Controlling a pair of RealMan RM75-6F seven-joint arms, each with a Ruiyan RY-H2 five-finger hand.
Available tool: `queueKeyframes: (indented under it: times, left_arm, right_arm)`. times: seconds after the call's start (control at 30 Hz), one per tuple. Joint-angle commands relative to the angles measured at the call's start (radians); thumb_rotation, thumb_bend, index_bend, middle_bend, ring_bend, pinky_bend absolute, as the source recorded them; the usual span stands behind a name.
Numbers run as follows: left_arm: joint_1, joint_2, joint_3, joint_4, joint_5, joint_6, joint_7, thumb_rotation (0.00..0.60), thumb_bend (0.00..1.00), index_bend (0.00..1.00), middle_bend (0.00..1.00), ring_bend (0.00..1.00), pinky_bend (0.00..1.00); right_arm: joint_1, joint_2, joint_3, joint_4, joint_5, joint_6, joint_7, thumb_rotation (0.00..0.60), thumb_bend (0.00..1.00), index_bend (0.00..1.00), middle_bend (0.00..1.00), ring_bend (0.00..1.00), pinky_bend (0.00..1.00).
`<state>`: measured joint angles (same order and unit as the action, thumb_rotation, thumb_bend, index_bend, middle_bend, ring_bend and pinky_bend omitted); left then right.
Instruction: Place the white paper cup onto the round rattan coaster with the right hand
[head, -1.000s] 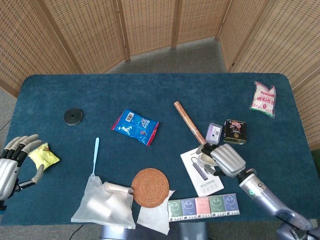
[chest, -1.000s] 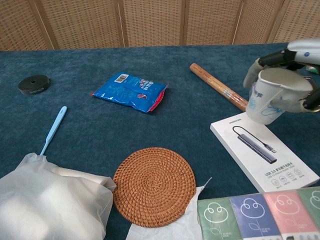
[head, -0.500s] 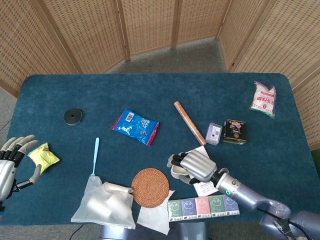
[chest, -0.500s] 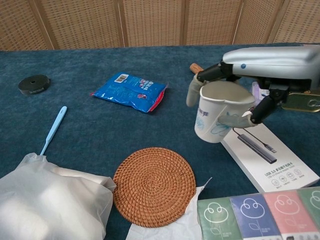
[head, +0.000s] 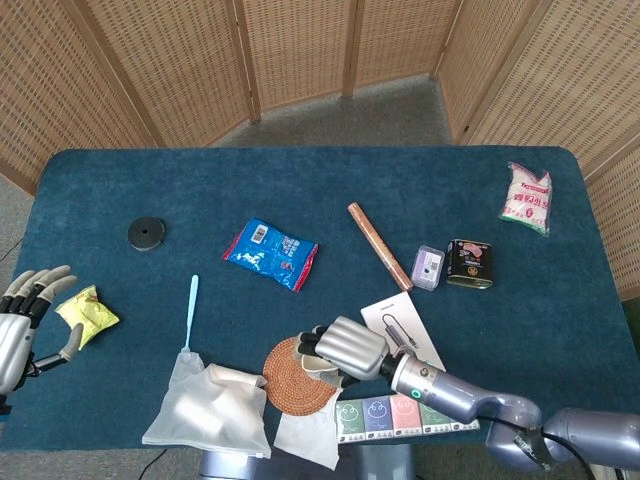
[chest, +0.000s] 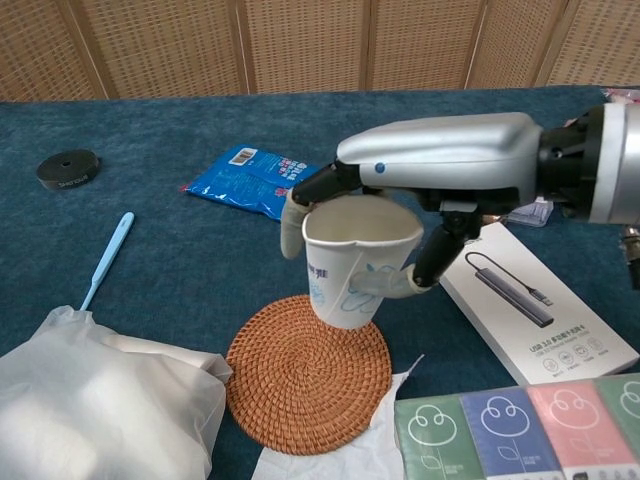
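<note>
While the right hand (chest: 440, 170) gripped the white paper cup (chest: 355, 260) from above, its fingers (chest: 300, 205) wrapped around the rim and wall, the cup hung tilted over the far edge of the round rattan coaster (chest: 308, 372). Whether the cup's base touched the coaster could not be told from either view. From the head view the right hand (head: 345, 350) covered the cup and overlapped the coaster (head: 290, 378). Just beside the coaster lay a white plastic bag (chest: 95, 405) on one side and a white box (chest: 535, 305) printed with a cable adapter on the other, all on the blue counter (chest: 200, 260). Far off at the counter's edge, the left hand (head: 25, 325) held nothing, its fingers spread wide beside a yellow packet (head: 88, 310).
</note>
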<state>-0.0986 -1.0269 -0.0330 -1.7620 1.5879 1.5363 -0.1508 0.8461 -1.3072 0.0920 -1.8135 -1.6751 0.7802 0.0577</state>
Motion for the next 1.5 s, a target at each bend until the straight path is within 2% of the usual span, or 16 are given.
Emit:
queueKeyframes:
  times: [0.03, 0.53, 0.87, 1.17, 1.5]
  left_arm:
    - [0.004, -0.001, 0.002, 0.006, -0.002, 0.004, -0.005, 0.240, 0.48, 0.16, 0.14, 0.13, 0.04]
    - [0.010, -0.008, 0.006, 0.051, -0.005, 0.004, -0.039, 0.245, 0.48, 0.16, 0.14, 0.13, 0.04]
    - [0.018, -0.014, 0.013, 0.086, -0.010, 0.004, -0.072, 0.244, 0.48, 0.16, 0.14, 0.13, 0.04]
    - [0.018, -0.015, 0.013, 0.102, -0.007, 0.005, -0.092, 0.242, 0.48, 0.16, 0.14, 0.13, 0.04]
    - [0.025, -0.019, 0.015, 0.105, -0.008, 0.012, -0.095, 0.241, 0.48, 0.16, 0.14, 0.13, 0.04]
  right_arm:
    - [0.014, -0.021, 0.004, 0.000, 0.016, -0.014, -0.023, 0.600, 0.46, 0.31, 0.29, 0.39, 0.64]
    - [0.069, -0.152, 0.030, 0.032, 0.169, -0.068, -0.214, 0.600, 0.45, 0.30, 0.29, 0.39, 0.64]
    - [0.083, -0.232, 0.015, 0.079, 0.237, -0.060, -0.328, 0.600, 0.45, 0.30, 0.29, 0.37, 0.64]
    - [0.083, -0.274, -0.017, 0.114, 0.259, -0.058, -0.358, 0.600, 0.45, 0.30, 0.28, 0.37, 0.64]
    - [0.079, -0.274, -0.032, 0.129, 0.262, -0.043, -0.352, 0.600, 0.45, 0.27, 0.28, 0.32, 0.61]
